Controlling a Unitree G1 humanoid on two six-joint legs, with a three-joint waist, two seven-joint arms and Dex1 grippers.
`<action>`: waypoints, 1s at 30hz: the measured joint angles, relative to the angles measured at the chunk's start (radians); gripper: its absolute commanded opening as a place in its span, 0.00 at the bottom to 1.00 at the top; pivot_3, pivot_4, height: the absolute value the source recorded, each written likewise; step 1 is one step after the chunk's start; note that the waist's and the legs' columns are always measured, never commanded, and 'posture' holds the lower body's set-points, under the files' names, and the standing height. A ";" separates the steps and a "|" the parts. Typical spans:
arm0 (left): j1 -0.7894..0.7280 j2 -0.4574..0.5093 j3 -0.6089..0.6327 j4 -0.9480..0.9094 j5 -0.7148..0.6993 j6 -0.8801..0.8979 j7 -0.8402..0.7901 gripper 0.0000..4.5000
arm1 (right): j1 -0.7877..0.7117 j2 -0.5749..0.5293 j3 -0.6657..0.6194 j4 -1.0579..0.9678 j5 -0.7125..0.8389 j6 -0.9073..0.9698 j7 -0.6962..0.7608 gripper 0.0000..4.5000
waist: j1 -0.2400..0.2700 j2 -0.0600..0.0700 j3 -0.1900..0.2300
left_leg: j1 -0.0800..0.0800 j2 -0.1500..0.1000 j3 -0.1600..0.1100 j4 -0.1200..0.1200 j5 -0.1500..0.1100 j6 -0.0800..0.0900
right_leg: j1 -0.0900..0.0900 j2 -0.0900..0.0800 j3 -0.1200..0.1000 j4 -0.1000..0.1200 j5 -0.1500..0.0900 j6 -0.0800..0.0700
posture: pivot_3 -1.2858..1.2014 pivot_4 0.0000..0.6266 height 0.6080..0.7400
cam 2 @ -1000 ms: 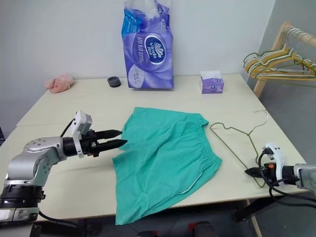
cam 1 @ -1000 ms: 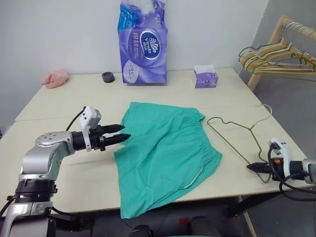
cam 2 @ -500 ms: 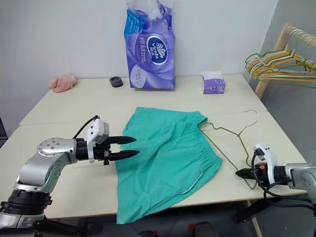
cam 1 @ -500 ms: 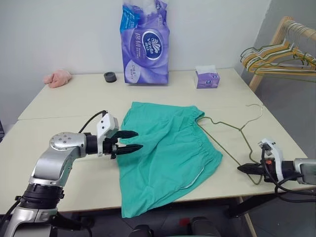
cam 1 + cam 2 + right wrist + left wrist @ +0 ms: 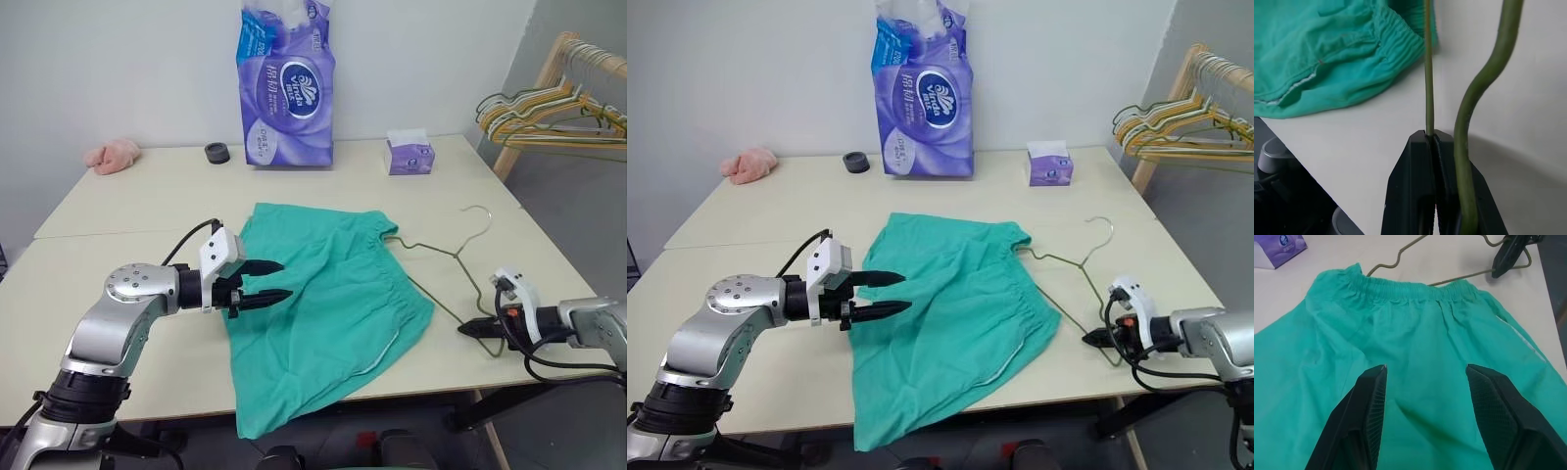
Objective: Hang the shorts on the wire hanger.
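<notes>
— Two grippers at work: right gripper [image 5: 468, 330] was clamped on the wire hanger [image 5: 443, 279] at the table's [image 5: 118, 211] right edge. Shorts?

— The shorts [image 5: 323, 304] lay flat mid-table, waistband touching the hanger's far shoulder. Left gripper [image 5: 276, 280] hovered over them, fingers spread, empty.

— Step?

— Feeding stage, likely. Next: pinch the cloth, lift an opening, slide wire in.

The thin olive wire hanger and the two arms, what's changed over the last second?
The right gripper, shut on the thin olive-gold wire hanger, has dragged it across the table toward the teal-green cloth shorts; its far corner now reaches the waistband. The left gripper, fingers open, has moved in from beside the shorts to over their near edge. The shorts have shifted slightly left.
</notes>
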 measured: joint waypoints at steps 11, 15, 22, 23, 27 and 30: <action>0.043 0.000 0.001 -0.015 0.014 -0.036 0.018 0.60 | -0.011 -0.033 0.069 -0.126 -0.028 -0.062 0.024 0.00 | 0.024 0.000 0.002 | 0.000 0.000 0.000 0.000 0.000 0.000 | 0.000 0.000 0.000 0.000 0.000 0.000 | 0.48 0.07 1.00; 0.043 0.000 0.001 -0.014 0.023 -0.046 0.021 0.60 | -0.007 -0.033 0.105 -0.131 -0.054 -0.095 0.024 0.00 | 0.024 0.000 0.002 | 0.000 0.000 0.000 0.000 0.000 0.000 | 0.000 0.000 0.000 0.000 0.000 0.000 | 0.48 0.07 1.00; 0.039 -0.001 -0.006 -0.003 0.041 -0.080 0.020 0.60 | -0.158 0.067 0.198 0.053 -0.161 -0.142 0.001 0.00 | 0.021 0.002 0.004 | 0.000 0.000 0.000 0.000 0.000 0.000 | -0.001 0.000 0.000 0.001 0.000 0.000 | 0.48 0.06 1.00; 0.038 -0.001 -0.006 -0.003 0.042 -0.082 0.020 0.60 | -0.170 0.071 0.203 0.066 -0.168 -0.144 0.000 0.00 | 0.021 0.002 0.004 | 0.000 0.000 0.000 0.000 0.000 0.000 | -0.001 0.000 0.000 0.000 0.000 0.000 | 0.48 0.06 1.00; 0.039 -0.001 -0.007 0.002 0.054 -0.089 0.021 0.60 | -0.215 0.093 0.213 0.096 -0.197 -0.157 0.006 0.00 | 0.022 0.002 0.004 | -0.001 0.000 -0.001 0.000 0.000 0.000 | -0.002 0.000 0.000 0.000 0.000 0.000 | 0.49 0.06 1.00; 0.045 -0.001 -0.007 0.002 0.057 -0.093 0.023 0.60 | -0.213 0.086 0.211 0.096 -0.198 -0.157 0.007 0.00 | 0.025 0.002 0.004 | -0.001 0.000 -0.001 0.000 0.000 0.000 | -0.002 0.000 0.000 0.001 0.000 0.000 | 0.49 0.06 1.00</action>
